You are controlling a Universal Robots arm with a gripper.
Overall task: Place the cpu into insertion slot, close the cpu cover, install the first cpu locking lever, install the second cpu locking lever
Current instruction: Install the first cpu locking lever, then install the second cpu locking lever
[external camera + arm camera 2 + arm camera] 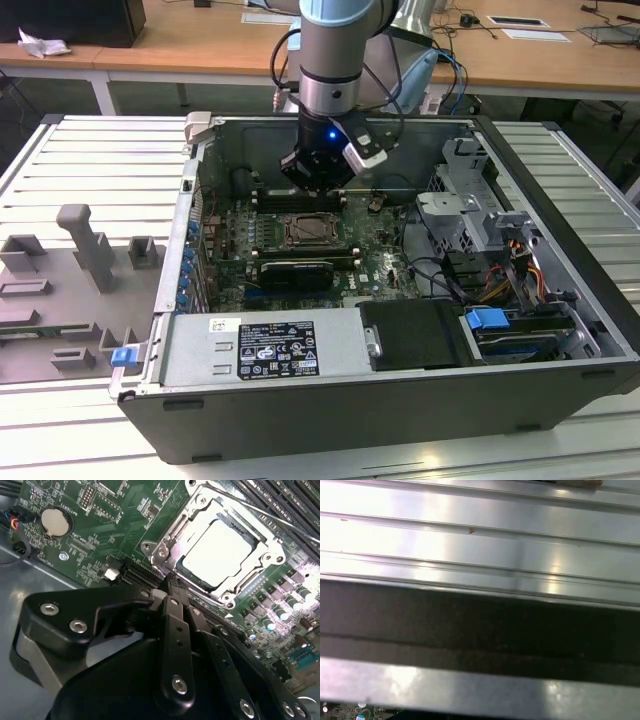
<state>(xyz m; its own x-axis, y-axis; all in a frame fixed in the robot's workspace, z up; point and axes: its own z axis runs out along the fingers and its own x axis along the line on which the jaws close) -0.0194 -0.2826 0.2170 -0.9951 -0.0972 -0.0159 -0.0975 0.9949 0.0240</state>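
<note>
In the exterior view, a grey stand sits at the exterior view's left, beside the open computer case. The gripper hangs just above the insertion slot on the green board. In the second wrist view, the gripper's fingers are pressed together and hold nothing. The cpu lies in the slot, and the cpu cover lies flat around it.

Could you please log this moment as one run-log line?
cpu: in insertion slot | cpu cover: down over it | gripper: shut, at cover's edge
</note>
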